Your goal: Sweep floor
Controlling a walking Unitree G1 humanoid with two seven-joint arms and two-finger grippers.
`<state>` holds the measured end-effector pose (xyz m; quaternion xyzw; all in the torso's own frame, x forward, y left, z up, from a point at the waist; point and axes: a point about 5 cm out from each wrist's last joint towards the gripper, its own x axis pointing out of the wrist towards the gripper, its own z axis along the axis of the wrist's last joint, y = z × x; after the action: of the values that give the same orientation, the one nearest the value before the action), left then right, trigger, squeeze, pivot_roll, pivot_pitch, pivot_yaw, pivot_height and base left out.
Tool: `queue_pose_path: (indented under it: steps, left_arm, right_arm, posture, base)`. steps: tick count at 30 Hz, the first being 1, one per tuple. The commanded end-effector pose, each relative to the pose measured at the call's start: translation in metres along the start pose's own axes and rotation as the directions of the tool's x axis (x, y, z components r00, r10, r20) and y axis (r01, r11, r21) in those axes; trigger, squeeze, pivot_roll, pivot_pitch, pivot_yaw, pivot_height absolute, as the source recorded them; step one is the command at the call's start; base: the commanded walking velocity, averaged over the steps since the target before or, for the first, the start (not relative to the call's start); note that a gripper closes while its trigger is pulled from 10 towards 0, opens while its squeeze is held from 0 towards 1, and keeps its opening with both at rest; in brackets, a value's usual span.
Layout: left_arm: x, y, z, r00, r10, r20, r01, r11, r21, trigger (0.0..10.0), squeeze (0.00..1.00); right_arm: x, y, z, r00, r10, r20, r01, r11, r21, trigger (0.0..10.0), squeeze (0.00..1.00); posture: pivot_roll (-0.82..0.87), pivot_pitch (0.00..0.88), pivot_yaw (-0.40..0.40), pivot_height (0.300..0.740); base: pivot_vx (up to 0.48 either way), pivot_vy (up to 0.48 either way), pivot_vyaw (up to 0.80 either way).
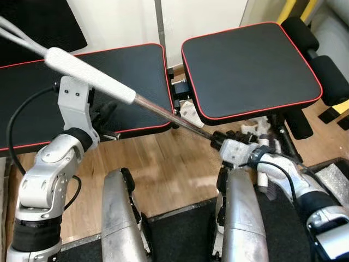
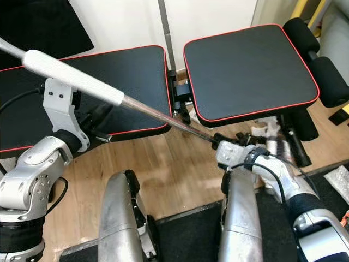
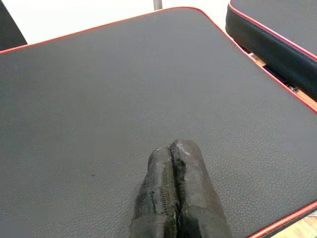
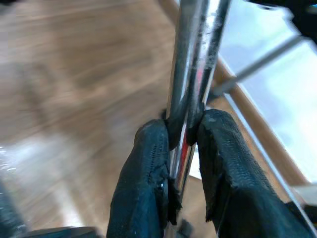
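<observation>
A broom pole (image 1: 163, 112) slants from upper left down to the right, with a white foam grip (image 1: 90, 75) on its upper end. My right gripper (image 4: 182, 130) is shut on the bare metal pole (image 4: 195, 59), well above the wooden floor (image 1: 163, 164) beside the right bench pad; in the left eye view it sits at the pole's lower end (image 1: 218, 141). The broom's head is hidden. My left gripper (image 3: 172, 147) is shut with nothing between its fingers, just above the left bench pad (image 3: 124, 89), below the foam grip.
Two black bench pads with red piping, left (image 1: 131, 82) and right (image 1: 251, 65), stand close ahead on a metal frame. White crumpled scraps (image 1: 192, 113) lie on the floor under the right pad. A black mat (image 1: 185, 229) lies by my legs (image 1: 122, 218).
</observation>
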<state>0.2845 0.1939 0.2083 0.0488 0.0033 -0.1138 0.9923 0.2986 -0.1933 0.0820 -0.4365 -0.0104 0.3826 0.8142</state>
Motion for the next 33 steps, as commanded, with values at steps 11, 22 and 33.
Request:
queue_pose_path:
  steps: [11,22,33]
  left_arm:
    - [0.002,-0.001,-0.004,1.0,-0.006,0.004,0.006,1.0,-0.003,10.0,0.0]
    - [0.005,-0.002,-0.006,1.0,-0.004,0.011,0.004,1.0,-0.013,10.0,0.0]
    - [0.007,-0.004,-0.007,1.0,-0.002,0.021,0.003,1.0,-0.024,10.0,0.0]
  right_arm:
    - [-0.036,-0.006,-0.011,0.999,-0.006,-0.05,0.012,0.991,0.13,0.0,0.0]
    - [-0.065,-0.024,0.011,0.996,-0.086,0.015,0.078,0.951,0.298,0.0,0.0]
    - [-0.087,-0.039,0.036,0.994,-0.061,0.095,0.017,0.911,0.412,9.4,0.0]
  posture:
    - [0.16,0.161,-0.015,0.475]
    - [0.14,0.146,-0.018,0.475]
    - [0.13,0.124,-0.028,0.475]
  base:
    - [0.0,0.0,0.0]
    - [0.0,0.0,0.0]
    - [0.0,0.0,0.0]
